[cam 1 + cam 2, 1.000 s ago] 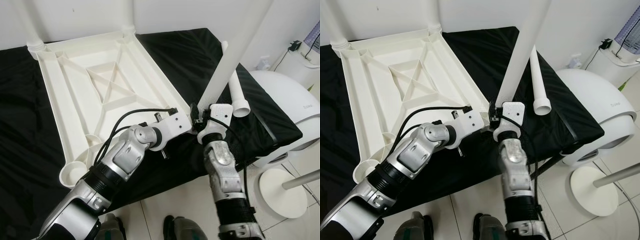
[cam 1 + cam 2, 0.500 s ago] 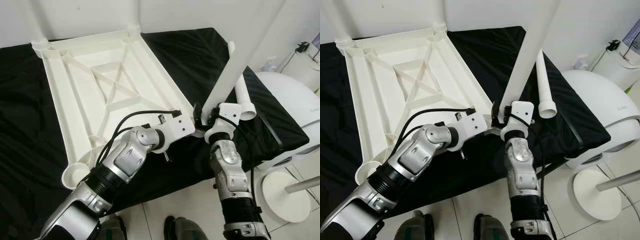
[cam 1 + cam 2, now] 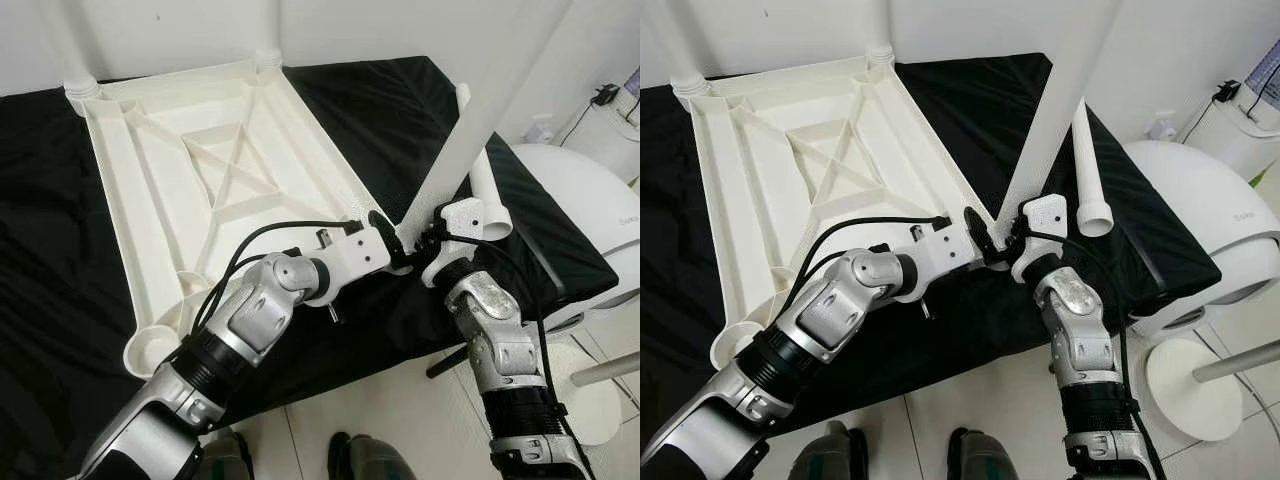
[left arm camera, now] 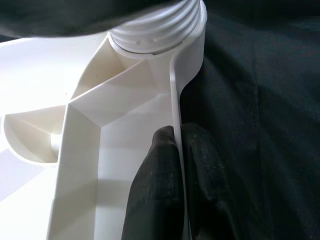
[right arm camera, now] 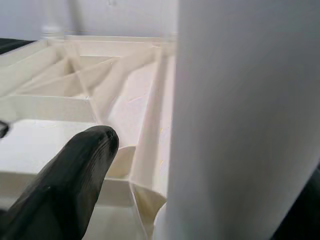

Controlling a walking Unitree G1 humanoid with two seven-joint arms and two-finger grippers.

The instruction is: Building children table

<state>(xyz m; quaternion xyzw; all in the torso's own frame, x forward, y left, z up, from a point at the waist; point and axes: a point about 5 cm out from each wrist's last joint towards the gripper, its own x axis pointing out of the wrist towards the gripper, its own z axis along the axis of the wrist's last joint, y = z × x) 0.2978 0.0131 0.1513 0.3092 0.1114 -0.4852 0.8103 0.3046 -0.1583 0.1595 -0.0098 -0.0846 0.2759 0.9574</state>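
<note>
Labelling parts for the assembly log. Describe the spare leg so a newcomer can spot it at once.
Start at the black cloth with the upturned white tabletop on it. Go to the tabletop's near right corner, where the right hand is open by an upright leg. The spare leg is the white tube just right of that one, lying flat on the cloth with its open flared end towards the robot, untouched.

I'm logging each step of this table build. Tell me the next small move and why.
Probably keep turning the leg into the corner socket. The right tool is open by the leg near its base, its thread sits at the socket's mouth, and the leg leans rather than standing straight. The left tool pinches the tabletop's rim, steadying it.
</note>
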